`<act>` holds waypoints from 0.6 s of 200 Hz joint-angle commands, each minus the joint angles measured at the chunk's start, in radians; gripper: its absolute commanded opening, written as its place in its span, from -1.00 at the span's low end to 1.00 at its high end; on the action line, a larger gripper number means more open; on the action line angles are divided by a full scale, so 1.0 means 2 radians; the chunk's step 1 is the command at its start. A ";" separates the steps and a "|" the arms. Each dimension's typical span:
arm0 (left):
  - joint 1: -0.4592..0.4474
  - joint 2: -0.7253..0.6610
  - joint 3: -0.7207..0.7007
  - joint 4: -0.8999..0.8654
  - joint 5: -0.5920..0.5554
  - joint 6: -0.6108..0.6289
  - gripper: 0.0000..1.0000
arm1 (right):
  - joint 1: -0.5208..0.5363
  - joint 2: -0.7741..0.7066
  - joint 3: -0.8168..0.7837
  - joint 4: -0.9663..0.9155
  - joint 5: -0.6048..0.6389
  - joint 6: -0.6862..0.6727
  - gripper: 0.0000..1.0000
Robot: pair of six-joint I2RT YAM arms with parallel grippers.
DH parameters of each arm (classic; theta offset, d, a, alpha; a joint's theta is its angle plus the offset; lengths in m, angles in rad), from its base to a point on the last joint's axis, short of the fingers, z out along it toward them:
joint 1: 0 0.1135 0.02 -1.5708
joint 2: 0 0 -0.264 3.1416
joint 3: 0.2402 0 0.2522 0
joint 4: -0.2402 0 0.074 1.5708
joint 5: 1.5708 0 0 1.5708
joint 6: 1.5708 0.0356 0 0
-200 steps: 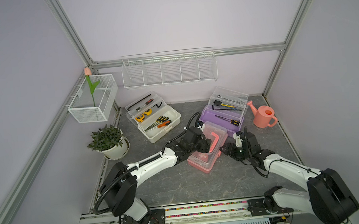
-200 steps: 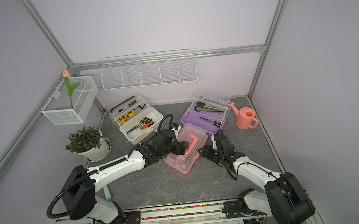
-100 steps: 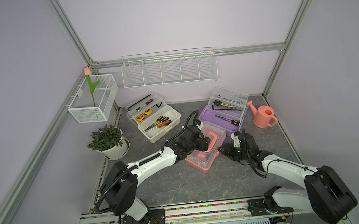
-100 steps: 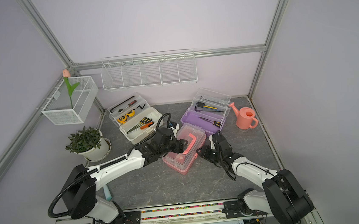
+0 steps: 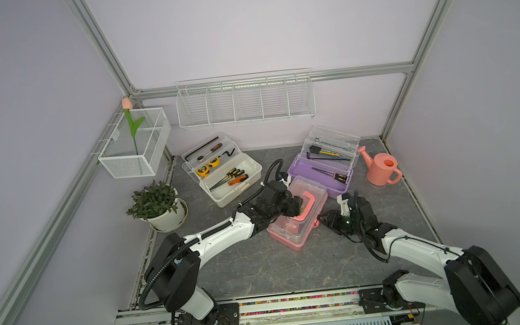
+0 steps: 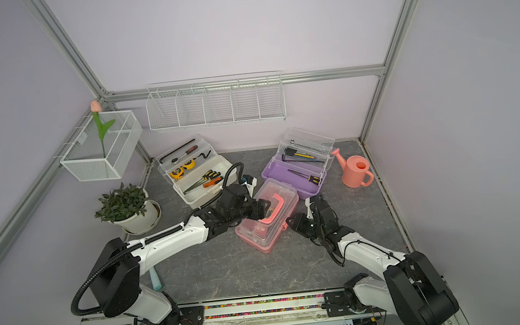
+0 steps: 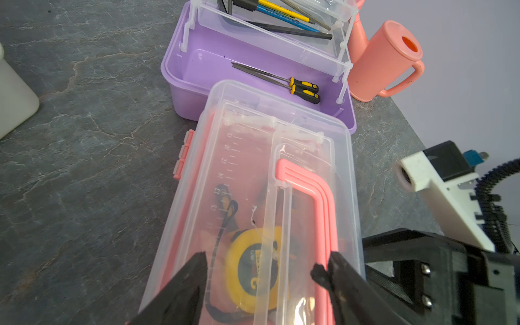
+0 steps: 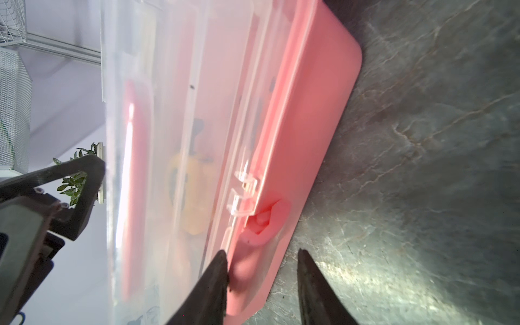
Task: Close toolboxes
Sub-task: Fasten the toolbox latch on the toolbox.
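Observation:
The pink toolbox (image 5: 293, 231) (image 6: 258, 234) sits mid-table with its clear lid (image 7: 253, 168) down and its pink handle (image 7: 318, 202) lying flat. My left gripper (image 5: 298, 206) (image 7: 264, 264) is open over the lid, one finger beside the handle. At the box's front wall, my right gripper (image 5: 324, 220) (image 8: 261, 259) is open with the pink latch (image 8: 264, 222) between its fingers; one finger touches the latch, the other is over the table. Behind, the purple toolbox (image 5: 314, 173) and the white toolbox (image 5: 238, 187) stand open with tools showing.
A pink watering can (image 5: 381, 170) stands right of the purple box, and a potted plant (image 5: 154, 204) at the left edge. A long wire basket (image 5: 244, 103) hangs on the back wall. A mesh basket (image 5: 135, 148) holding a tulip hangs at the left.
My right gripper's jaws have narrowed at the pink box's latch and it has edged closer to the box. The left gripper has stayed on the lid, closing slightly.

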State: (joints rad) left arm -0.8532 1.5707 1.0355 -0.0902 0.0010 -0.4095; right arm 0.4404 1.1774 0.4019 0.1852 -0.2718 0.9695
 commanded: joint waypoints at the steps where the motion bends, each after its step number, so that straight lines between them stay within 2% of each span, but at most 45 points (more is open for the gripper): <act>1: 0.011 0.020 -0.034 -0.083 -0.003 -0.019 0.41 | 0.004 0.000 -0.017 -0.027 0.004 0.015 -0.15; 62: 0.029 0.034 -0.059 -0.053 -0.001 -0.006 0.34 | 0.006 0.017 -0.044 0.069 -0.029 0.042 -0.16; 91: 0.029 0.053 -0.057 -0.054 0.018 -0.001 0.25 | 0.006 0.008 -0.049 0.068 -0.028 0.043 -0.23; 120: 0.029 0.054 -0.061 -0.058 0.031 -0.003 0.25 | 0.007 -0.024 -0.052 0.022 -0.012 0.036 -0.24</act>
State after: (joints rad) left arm -0.7853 1.6066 0.9714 -0.0006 0.0257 -0.4259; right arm 0.4408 1.1744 0.3298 0.3363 -0.3004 1.0252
